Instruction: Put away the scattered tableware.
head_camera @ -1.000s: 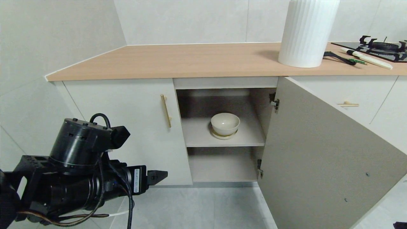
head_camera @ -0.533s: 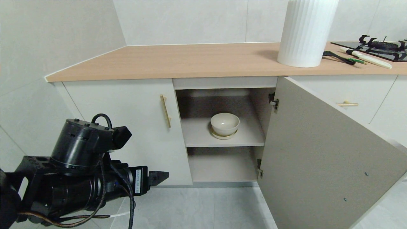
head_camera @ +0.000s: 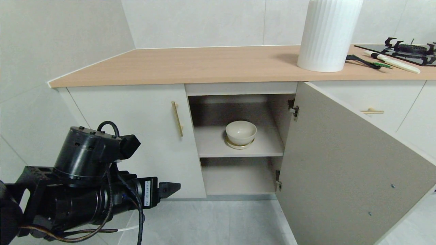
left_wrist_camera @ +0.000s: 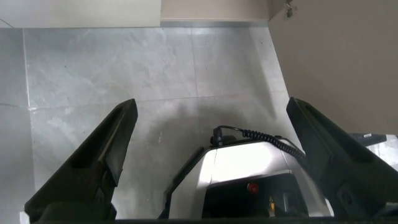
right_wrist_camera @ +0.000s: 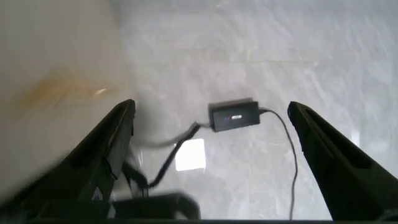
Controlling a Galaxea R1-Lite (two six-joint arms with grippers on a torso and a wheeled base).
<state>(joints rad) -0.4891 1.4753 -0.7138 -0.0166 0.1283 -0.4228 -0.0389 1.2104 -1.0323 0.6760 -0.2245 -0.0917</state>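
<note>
Wood-toned worktop [head_camera: 190,64] runs high above the left pincer [head_camera: 169,189] in the head view. The pincer hangs low near the floor, in front of a closed cupboard door [head_camera: 136,136] with a brass handle [head_camera: 177,118]. Ahead of the pincer, up and to its right and well apart from it, the cupboard [head_camera: 238,89] stands open. Inside, a cream bowl [head_camera: 240,131] sits upright on a saucer [head_camera: 239,146] on the upper shelf [head_camera: 213,143]. The open door [head_camera: 340,163] swings out farther to the right. Far above the pincer, the worktop carries a white ribbed vase [head_camera: 328,34], a black-handled utensil [head_camera: 362,62] and a pale stick-like tool [head_camera: 391,62] beside a hob [head_camera: 407,51].

Left wrist view — the left pincer [left_wrist_camera: 211,104] is spread wide, with nothing between its fingers [left_wrist_camera: 99,168]. Grey floor tile [left_wrist_camera: 124,68] lies beneath it, and the open door's face is just beside one finger.

Right wrist view — the right pincer [right_wrist_camera: 211,107] is likewise released and empty, over the same kind of tile. A corded black power adapter [right_wrist_camera: 235,116] lies on the floor under the gap. A pale blurred surface [right_wrist_camera: 50,74] sits close to one finger; I cannot tell what it is.
</note>
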